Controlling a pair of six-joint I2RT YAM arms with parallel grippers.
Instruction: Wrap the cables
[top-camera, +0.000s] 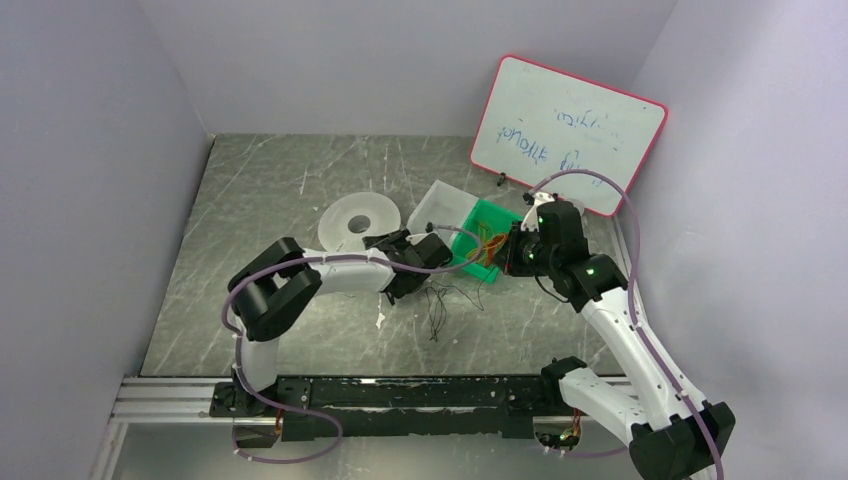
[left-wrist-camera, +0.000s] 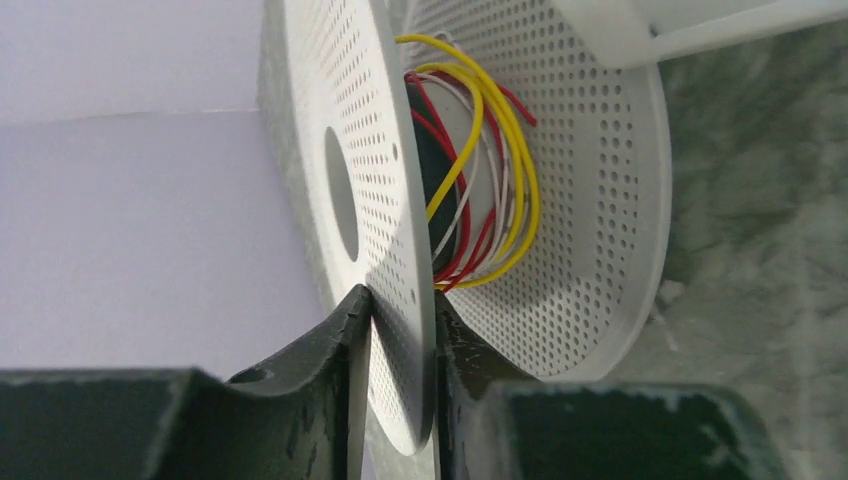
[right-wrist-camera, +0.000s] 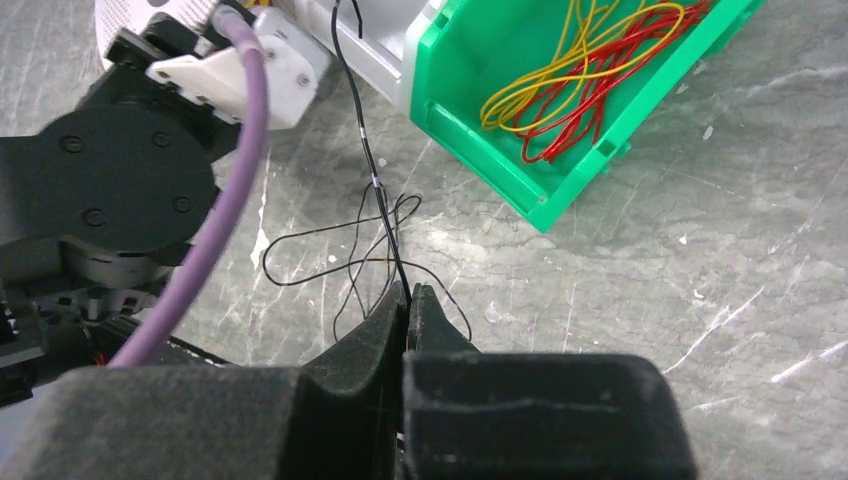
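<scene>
Black hair-thin cable (right-wrist-camera: 366, 155) runs straight from right hand (right-wrist-camera: 408, 290); left hand (left-wrist-camera: 400, 300) pinches spool (left-wrist-camera: 395, 240).

The table (right-wrist-camera: 700, 250) looked like grey marbled stone — matt and scratched. The spool (left-wrist-camera: 600, 200) was white perforated plastic, matt; the bin (right-wrist-camera: 480, 150) glossier green plastic; the cables (right-wrist-camera: 585, 70) smooth-coated and shiny.

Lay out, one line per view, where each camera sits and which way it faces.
Top external: above and behind the bases, looking down on the grey marbled table; left arm and right arm show.
Left wrist: looks along the left gripper, shut on a white perforated spool carrying yellow and red cables.
Right wrist: looks down past the right gripper, shut on a thin black cable, toward a green plastic bin.
Shared: top external and right wrist both show the bin and black cable.
</scene>
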